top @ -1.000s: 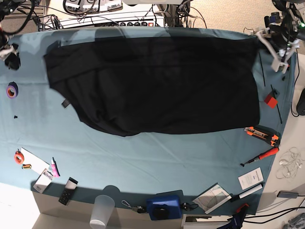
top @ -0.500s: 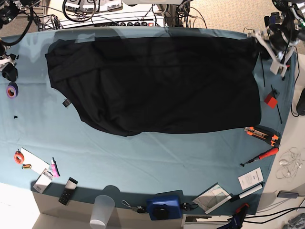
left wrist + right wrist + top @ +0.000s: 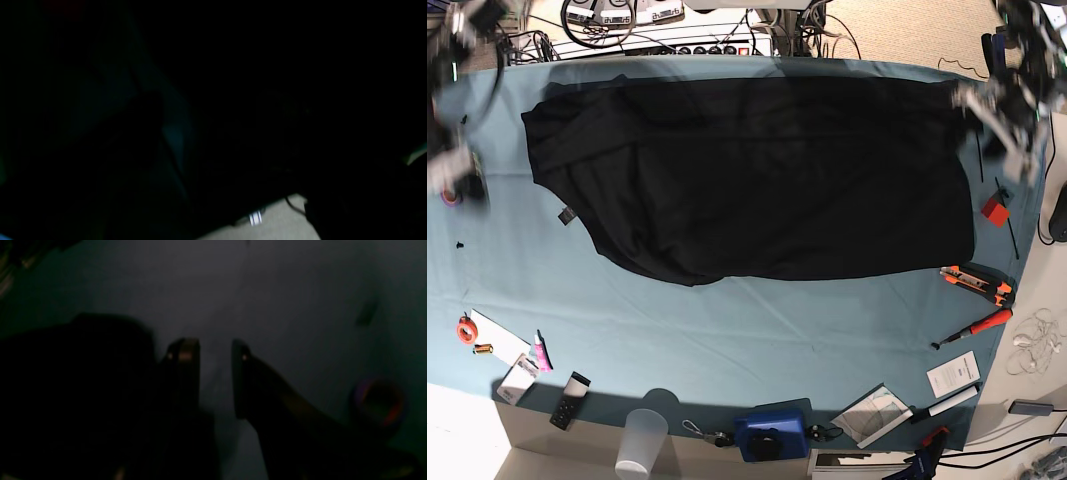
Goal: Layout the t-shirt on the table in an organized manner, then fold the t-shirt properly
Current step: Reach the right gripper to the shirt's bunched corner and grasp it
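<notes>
right arm: upper-left of base view, blurred; right gripper (image 3: 215,380) has jaws partly apart w/ nothing between, only teal cloth seen thru the gap.
tape roll: purple roll (image 3: 449,197) just beside that arm at left edge, off the shirt.
t-shirt (image 3: 757,175): black, spread across upper half of the counter (image 3: 757,330); long axis runs left-right in frame. Left end rumpled, edge slants down to a bulge at lower centre; small grey tag (image 3: 566,214) just off the lower-left edge. Print not visible.
left arm: upper-right of base view, blurred; left gripper (image 3: 997,115) just off shirt's upper-right corner, not touching as far as I can tell. Jaws stand wide, empty. Wrist cam too dark to help.
key relation: shirt lies btwn the two arms; each is nearest its own short end. Judgement: the rumpled left end needs straightening first, so right arm is better placed.
</notes>
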You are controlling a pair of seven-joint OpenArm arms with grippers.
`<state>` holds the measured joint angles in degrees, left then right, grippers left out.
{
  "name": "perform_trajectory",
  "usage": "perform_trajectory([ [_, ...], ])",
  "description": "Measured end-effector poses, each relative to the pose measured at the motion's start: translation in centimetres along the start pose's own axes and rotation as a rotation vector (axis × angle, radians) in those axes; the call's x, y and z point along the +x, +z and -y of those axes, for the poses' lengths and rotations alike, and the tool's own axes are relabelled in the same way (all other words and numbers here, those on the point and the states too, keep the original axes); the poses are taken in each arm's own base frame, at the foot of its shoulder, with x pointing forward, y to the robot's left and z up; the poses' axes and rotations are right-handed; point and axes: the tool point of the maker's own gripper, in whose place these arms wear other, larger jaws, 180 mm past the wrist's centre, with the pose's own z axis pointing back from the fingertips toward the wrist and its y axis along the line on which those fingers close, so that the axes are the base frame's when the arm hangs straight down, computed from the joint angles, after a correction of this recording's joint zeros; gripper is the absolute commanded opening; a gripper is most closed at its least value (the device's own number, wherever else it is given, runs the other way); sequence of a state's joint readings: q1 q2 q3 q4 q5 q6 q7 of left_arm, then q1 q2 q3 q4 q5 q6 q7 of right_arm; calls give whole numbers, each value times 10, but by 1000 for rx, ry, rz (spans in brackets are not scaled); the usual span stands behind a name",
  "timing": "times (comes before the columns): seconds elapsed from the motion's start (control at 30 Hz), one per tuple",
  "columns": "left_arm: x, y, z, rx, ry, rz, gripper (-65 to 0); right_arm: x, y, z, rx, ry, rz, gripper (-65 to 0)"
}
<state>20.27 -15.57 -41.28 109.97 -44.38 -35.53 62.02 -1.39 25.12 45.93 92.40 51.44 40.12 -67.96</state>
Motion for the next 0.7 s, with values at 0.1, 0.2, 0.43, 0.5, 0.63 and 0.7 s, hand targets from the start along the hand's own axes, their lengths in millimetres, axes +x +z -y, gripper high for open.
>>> perform_trajectory([
  [0.1,17,-3,-2,4,-15,39,-208,17,-32,-10,-42,113,-37,-483],
  [0.2,28,-5,-4,7,-24,64,-208,27,-67,-44,-2,239,-95,-483],
  [0.43,31,-5,-6,18,-4,79,-208,27,-128,-98,40,372,-192,-485],
  [0.5,31,-4,-6,18,-4,79,-208,3,-143,-108,81,387,-279,-485],
  [0.63,31,-4,-6,18,-4,78,-208,-49,-163,-106,112,372,-473,-485],
  [0.7,31,-5,-6,18,-4,79,-208,-74,-164,-101,112,375,-572,-485],
])
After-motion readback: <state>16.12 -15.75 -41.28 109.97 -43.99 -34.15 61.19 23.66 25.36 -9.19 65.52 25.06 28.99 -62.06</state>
